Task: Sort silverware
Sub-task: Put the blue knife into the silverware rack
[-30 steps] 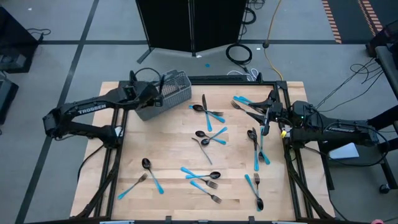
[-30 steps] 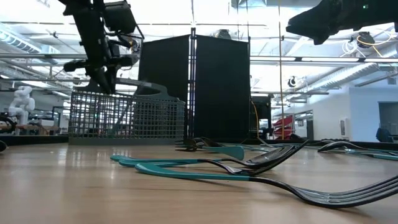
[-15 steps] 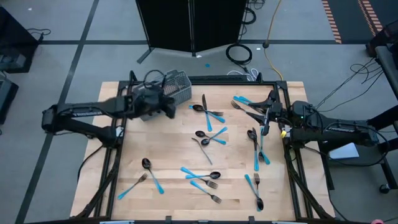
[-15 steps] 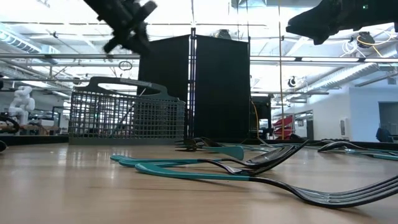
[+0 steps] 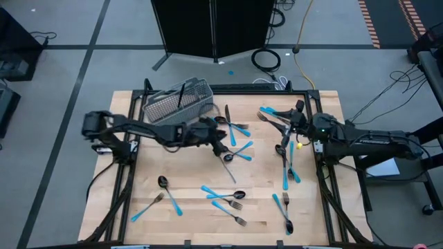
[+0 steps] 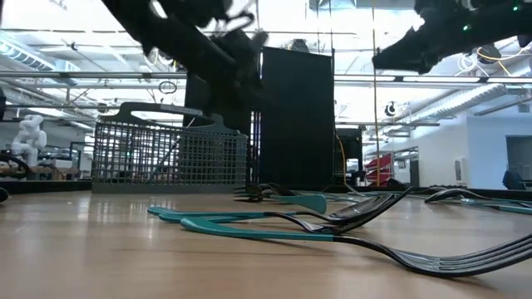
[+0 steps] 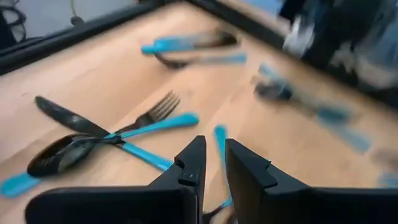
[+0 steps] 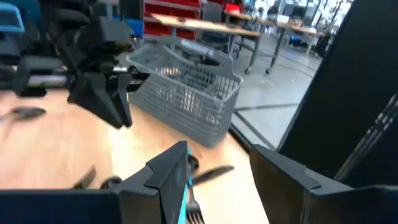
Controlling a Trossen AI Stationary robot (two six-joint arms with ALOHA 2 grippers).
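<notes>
The silverware [image 5: 232, 128] lies scattered over the wooden table in small crossed heaps, with dark heads and light-blue handles. My left gripper [image 5: 221, 144] hangs over the table's middle above a spoon heap. In its wrist view [image 7: 214, 165] its fingers stand a narrow gap apart with nothing between them, and a knife, a fork and a spoon [image 7: 106, 137] lie crossed ahead. My right gripper [image 5: 285, 128] hovers at the far right over more pieces, its fingers wide apart and empty [image 8: 217, 168]. The grey mesh basket [image 5: 176, 104] stands at the far left with a dark piece upright in it.
Further heaps lie near the front edge [image 5: 225, 197], at the front left [image 5: 163, 194] and along the right side [image 5: 285, 176]. A black frame rims the table [image 5: 256, 88]. Bare wood shows between the basket and the front-left pieces [image 5: 173, 155].
My left gripper has swung from over the basket toward the table's right, out over the middle heaps, tipping downward and rolling on the way. My right gripper has edged a little toward the table's middle. The silverware on the table has kept still.
</notes>
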